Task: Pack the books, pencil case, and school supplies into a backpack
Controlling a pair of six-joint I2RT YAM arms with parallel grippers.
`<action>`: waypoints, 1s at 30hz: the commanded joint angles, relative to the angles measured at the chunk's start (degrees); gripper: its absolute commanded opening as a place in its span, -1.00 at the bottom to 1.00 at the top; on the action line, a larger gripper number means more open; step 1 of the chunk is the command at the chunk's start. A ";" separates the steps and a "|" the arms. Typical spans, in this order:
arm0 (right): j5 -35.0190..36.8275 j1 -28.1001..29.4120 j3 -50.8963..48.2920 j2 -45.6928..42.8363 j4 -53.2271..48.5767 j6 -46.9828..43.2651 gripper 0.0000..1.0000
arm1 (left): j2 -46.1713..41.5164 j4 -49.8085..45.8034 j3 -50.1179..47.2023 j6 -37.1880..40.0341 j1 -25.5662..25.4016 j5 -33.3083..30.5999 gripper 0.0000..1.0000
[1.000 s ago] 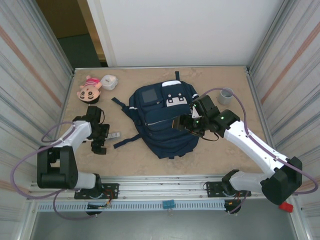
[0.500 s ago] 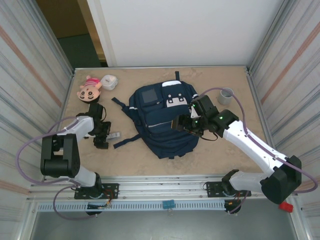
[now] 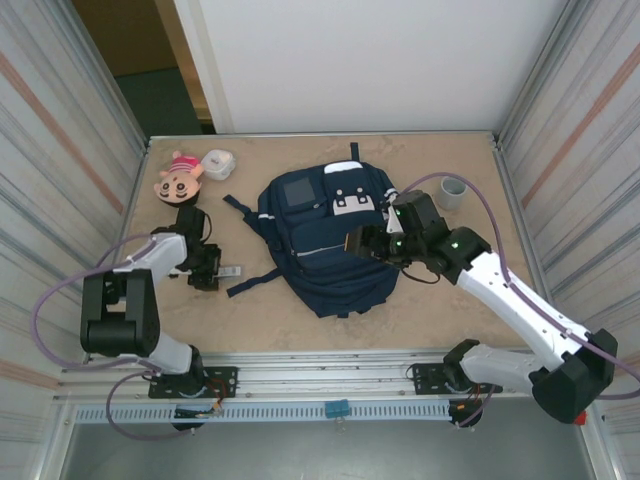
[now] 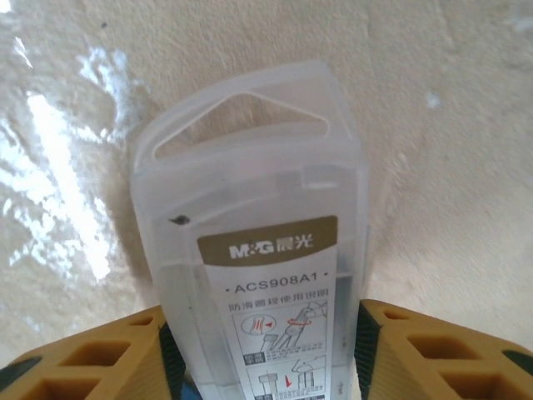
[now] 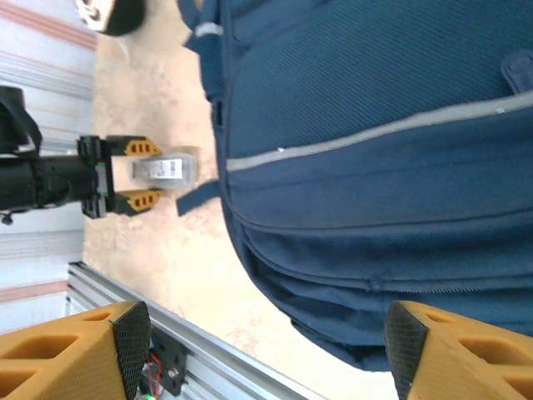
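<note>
Since a second ago my left gripper (image 3: 210, 272) has been closing on the packet (image 4: 258, 250) near the table's (image 3: 430, 300) left edge; right gripper (image 3: 360, 245) hangs wide over the backpack (image 3: 325, 250).

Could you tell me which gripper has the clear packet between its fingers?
The left gripper: its fingers are closing on the clear packet on the table; the right gripper hangs open above the navy backpack.

The backpack (image 3: 325, 235) fills the middle of the table (image 3: 420, 300), the right gripper (image 3: 358, 244) spread wide above it. Bare table lies open along the near edge and to the right. On the left, a loose strap (image 3: 252, 281) lies just beside the packet (image 4: 258, 275), which is between the left gripper's (image 4: 262, 354) fingers (image 4: 433, 350). A doll head (image 3: 178, 178) and grey cup (image 3: 452, 190) stand toward the far corners
</note>
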 commanded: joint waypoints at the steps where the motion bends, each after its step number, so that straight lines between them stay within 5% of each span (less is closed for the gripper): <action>1: -2.15 0.33 -3.08 -2.33 8.27 -2.51 0.52 | -6.06 -0.36 -1.92 -1.03 -0.25 2.51 0.08; 7: -13.64 0.79 -10.63 1.08 26.66 -0.04 0.52 | -12.84 4.78 -4.57 1.55 -3.40 10.94 0.04; 19: -18.42 7.82 -4.39 19.55 34.20 -0.99 0.45 | -21.99 15.59 -9.16 -11.79 -20.01 11.55 -0.01; 30: -18.86 10.13 -1.10 27.13 35.35 -1.69 0.26 | -22.15 19.17 -8.15 -15.59 -24.32 11.52 -0.01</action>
